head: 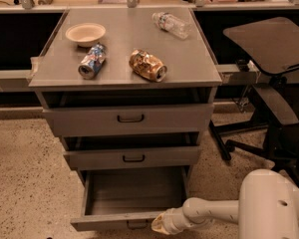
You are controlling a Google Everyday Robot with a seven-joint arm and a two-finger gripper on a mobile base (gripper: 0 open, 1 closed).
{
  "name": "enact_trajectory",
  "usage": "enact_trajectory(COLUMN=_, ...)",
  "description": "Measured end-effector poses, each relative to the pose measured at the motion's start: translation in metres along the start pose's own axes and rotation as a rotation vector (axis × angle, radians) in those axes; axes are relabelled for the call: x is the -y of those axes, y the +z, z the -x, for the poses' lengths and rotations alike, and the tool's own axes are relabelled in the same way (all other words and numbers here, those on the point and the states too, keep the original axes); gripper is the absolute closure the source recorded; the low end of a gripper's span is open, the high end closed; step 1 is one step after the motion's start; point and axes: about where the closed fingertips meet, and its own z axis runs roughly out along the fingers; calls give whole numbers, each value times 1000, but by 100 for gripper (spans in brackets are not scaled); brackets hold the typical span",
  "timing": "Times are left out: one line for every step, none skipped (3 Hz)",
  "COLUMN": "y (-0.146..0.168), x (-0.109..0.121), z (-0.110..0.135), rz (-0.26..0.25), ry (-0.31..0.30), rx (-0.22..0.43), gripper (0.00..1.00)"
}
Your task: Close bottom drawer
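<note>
The bottom drawer (134, 195) is sitting pulled well out beneath the other two. The gripper (162, 224) is hanging low at the right end of its front panel, open or closed I cannot tell, so the closing push is looking barely begun and is calling for a straight, level shove inward. Counting up, three drawers (129, 118) are showing, and the tabletop (124, 39) is carrying two cans (91, 60) (147, 65), one bowl (85, 34) and one bottle (171, 25).
</note>
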Motion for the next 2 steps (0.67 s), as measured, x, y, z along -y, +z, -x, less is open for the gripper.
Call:
enact_trajectory(y=0, x=0, z=0, rz=0, ry=0, rx=0, gripper=27)
enact_trajectory(y=0, x=0, z=0, rz=0, ry=0, rx=0, gripper=4)
